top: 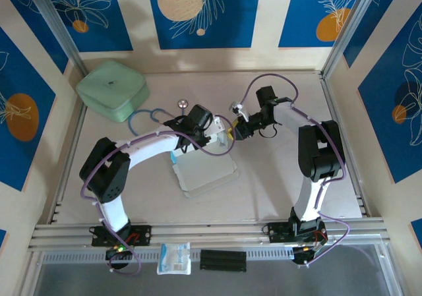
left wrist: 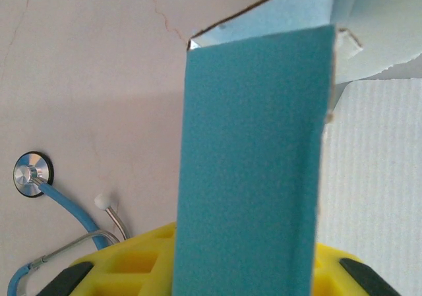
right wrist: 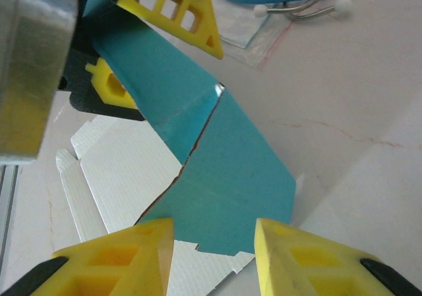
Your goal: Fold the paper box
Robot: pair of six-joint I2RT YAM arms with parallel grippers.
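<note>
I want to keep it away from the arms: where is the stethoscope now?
In the top view the stethoscope lies left of centre on the table, between the mint-green case and the left end effector.

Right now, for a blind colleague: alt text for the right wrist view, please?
A teal flap of the paper box slants from the left gripper, part open around it at upper left, down between the open fingers of the right gripper at the bottom. Its white panel lies on the table beneath, a blue stethoscope beyond.
</note>
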